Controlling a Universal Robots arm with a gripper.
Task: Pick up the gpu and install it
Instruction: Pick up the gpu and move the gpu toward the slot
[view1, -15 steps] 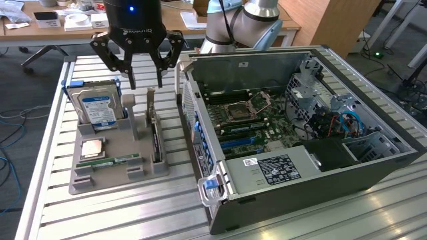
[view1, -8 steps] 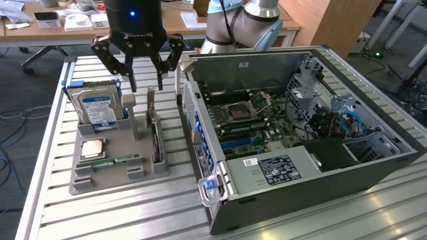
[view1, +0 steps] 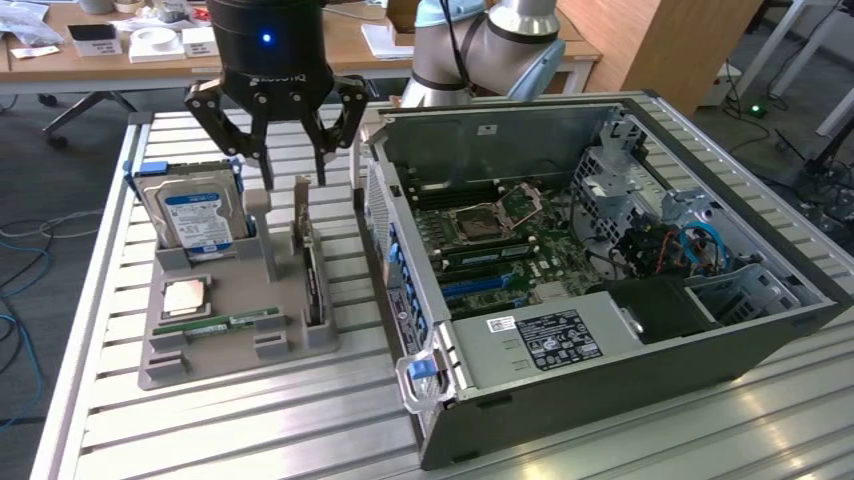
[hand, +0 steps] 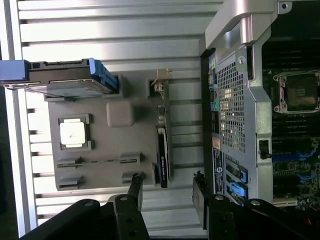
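Nearest on the slatted aluminium bench (view1: 240, 430), on the exterior view's left, sat a grey moulded parts tray (view1: 247, 280). An open grey computer tower case (view1: 601, 400) lay on its side just beside the tray, on the exterior view's right. At the tray's near end a narrow green RAM stick (view1: 220, 325) rested in its slot, with a square silver processor chip (view1: 183, 297) just behind it.

Along the tray's right edge, close to the case, stood the gpu (view1: 310, 270). It was a thin expansion card with a green board and a dark face, set on its long edge in a slot. Its silver metal end bracket (view1: 303, 195) rose at the far end. Farther left, a silver hard drive with a blue label (view1: 198, 215) stood upright in its own holder.

Above the tray's far end hovered the black two-fingered tool (view1: 296, 165), its fingers spread wide, holding nothing and clear of the card. In the wrist view the card lay roughly in line with the gap between the fingers.

The card looked light and stiff but fragile, its faces carrying small parts that a hard pinch could damage. The safest hold seemed to be across its two flat faces along the exposed upper edge, about mid-length. The thin, smooth bracket would likely slip or bend. Seated in a slot, it would probably want a straight lift without twisting.
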